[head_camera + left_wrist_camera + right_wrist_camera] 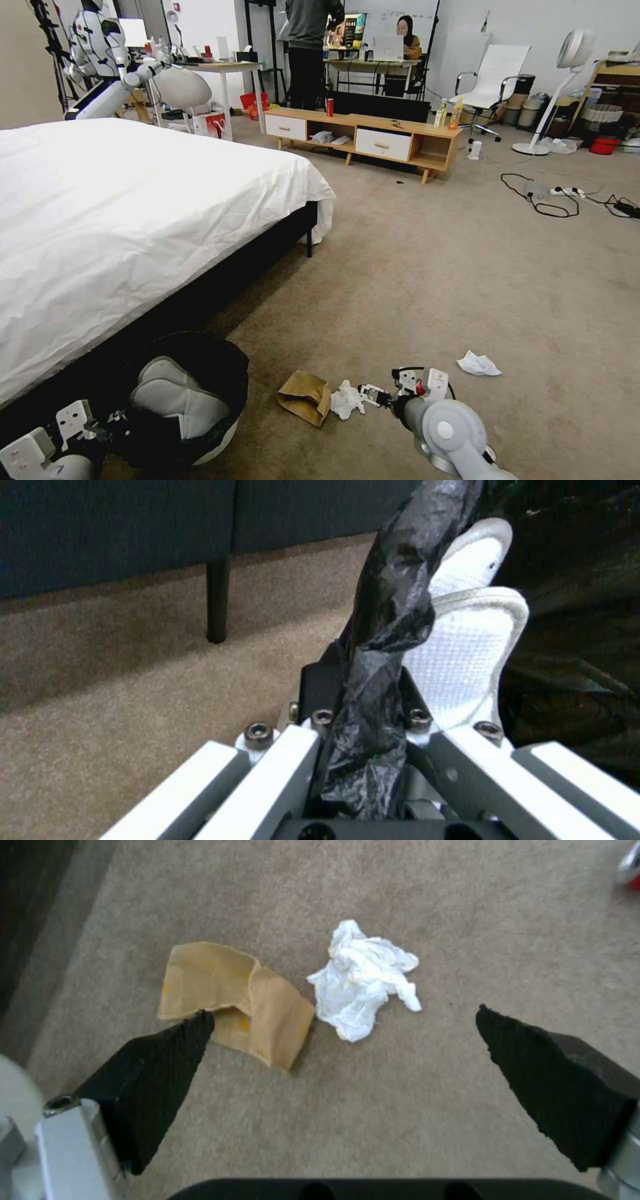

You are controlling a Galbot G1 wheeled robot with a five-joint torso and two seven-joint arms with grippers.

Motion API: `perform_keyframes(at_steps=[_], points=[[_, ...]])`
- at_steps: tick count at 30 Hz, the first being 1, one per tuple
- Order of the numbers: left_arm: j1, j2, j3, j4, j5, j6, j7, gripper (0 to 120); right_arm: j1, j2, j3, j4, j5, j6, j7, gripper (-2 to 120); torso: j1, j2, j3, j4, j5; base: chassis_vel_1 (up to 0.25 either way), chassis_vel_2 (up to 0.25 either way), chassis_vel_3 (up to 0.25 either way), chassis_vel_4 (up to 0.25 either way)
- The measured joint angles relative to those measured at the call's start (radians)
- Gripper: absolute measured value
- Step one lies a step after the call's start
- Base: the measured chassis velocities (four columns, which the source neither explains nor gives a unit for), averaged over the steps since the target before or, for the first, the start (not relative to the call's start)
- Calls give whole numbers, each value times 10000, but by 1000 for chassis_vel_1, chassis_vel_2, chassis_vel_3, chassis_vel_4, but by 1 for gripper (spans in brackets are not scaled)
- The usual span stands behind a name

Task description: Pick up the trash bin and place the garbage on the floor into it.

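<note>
While the left gripper [363, 760] pinches only the crinkly black liner at the rim of the small round white trash bin [220, 440], held beside the bed, that thin plastic could slip or tear and drop it. Inside the bin: white padded, slipper-like items [175, 397]. Further right on the beige short-pile carpet floor [467, 280] lie a crumpled brown paper bag [233, 997] and a crumpled white tissue [363, 980], nearly touching. Right gripper [347, 1032] hovers over them, jaws wide, empty; closing here risks grabbing both or snagging carpet. Another tissue [477, 364] sits apart.
</note>
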Motion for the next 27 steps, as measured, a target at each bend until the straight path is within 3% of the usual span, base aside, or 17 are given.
perform_keyframes(at_steps=[13, 27], points=[[55, -189, -23, -14, 113, 0, 70, 2, 1002, 428, -407, -2366, -771, 526, -675, 100, 0, 0, 0, 0, 1, 0, 0, 0, 0], [9, -193, -21, 118, 124, 0, 104, 2, 1487, 887, -747, -3799, -1383, 930, -1202, 100, -1, 0, -1, 0, 0, 0, 0, 0, 0]])
